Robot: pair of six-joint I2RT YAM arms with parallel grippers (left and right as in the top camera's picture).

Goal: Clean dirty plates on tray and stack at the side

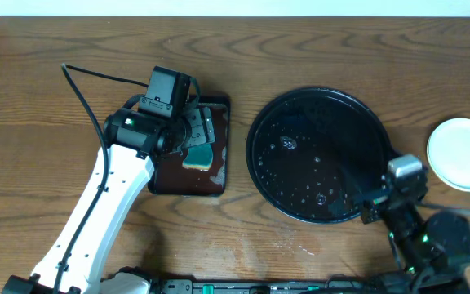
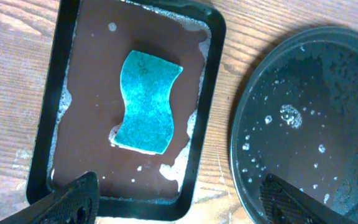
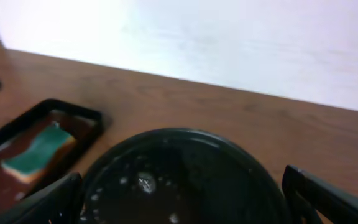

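Observation:
The round black tray (image 1: pixel 317 155) lies right of centre with only water drops and foam specks on it; no plate is on it. A white plate (image 1: pixel 463 153) rests on the bare wood at the far right, and I cannot tell whether others lie under it. My left gripper (image 1: pixel 202 131) hangs open over the small brown tray, nothing between its fingers (image 2: pixel 179 186). My right gripper (image 1: pixel 378 196) stands open and empty at the black tray's near right rim. In the right wrist view its fingers (image 3: pixel 180 177) straddle the wet tray (image 3: pixel 229 162).
A dark-brown rectangular tray (image 1: pixel 219 175) with foamy water holds a teal sponge (image 2: pixel 146 102) lying flat. It sits just left of the black tray (image 2: pixel 303 124), a strip of wood between them. A black cable (image 1: pixel 80 82) loops at the back left. A white wall borders the far edge.

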